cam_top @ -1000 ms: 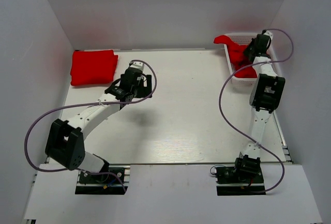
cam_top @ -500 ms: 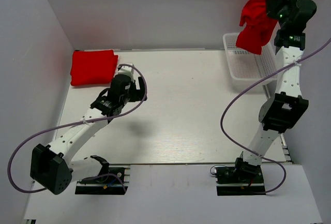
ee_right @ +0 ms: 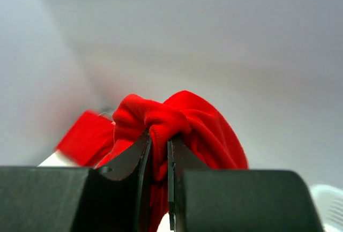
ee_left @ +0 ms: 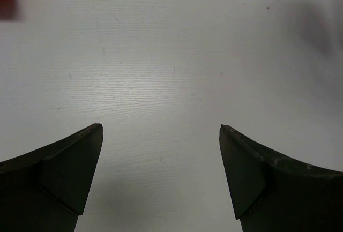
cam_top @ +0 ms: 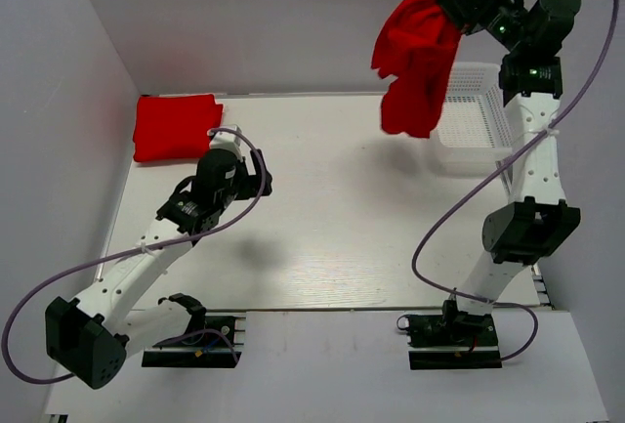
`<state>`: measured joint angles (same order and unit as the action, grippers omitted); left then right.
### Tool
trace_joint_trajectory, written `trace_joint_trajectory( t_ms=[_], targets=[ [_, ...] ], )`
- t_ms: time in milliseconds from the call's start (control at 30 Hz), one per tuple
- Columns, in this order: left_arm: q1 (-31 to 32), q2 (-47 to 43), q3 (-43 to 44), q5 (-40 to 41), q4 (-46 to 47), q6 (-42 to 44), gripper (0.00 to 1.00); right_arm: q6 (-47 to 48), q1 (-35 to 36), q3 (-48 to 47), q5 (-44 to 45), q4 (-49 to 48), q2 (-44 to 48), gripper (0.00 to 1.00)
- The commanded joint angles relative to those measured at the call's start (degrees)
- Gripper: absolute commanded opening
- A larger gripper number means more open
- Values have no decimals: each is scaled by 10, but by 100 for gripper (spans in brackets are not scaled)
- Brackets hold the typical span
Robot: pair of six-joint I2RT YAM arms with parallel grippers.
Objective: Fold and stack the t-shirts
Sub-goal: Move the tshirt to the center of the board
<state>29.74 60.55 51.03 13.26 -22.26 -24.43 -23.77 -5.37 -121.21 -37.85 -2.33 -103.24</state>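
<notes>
Far left corner of the table (cam_top: pixel 332 247) has one folded t-shirt (cam_top: pixel 176 126) lying flat, looks pretty neat. The left gripper (ee_left: pixel 161 129) hangs over bare tabletop near it, jaws spread wide, nothing in them. Over on the right, the right gripper (ee_right: pixel 159 142) is way up in the air, pinched tight on a bunch of the second t-shirt (cam_top: pixel 418 57), which dangles crumpled above the table, just left of the white mesh basket (cam_top: pixel 474 130).

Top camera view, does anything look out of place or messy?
Nothing spilled or damaged. One red t-shirt hangs bunched from the right claw, above the table; the folded t-shirt lies neat at far left.
</notes>
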Motion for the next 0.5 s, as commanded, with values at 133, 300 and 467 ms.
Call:
trace_joint_trajectory(
  t_ms=[133,300,467],
  targets=[
    [-3,-52,0,25,-66,-44,100,57,103,165,-59,-35,91,0],
    [-3,-70,-22,40,-69,-62,100,74,165,485,-48,-119,147,0],
    [-3,-36,-16,25,-64,-48,100,56,178,675,-43,-158,132,90]
  ],
)
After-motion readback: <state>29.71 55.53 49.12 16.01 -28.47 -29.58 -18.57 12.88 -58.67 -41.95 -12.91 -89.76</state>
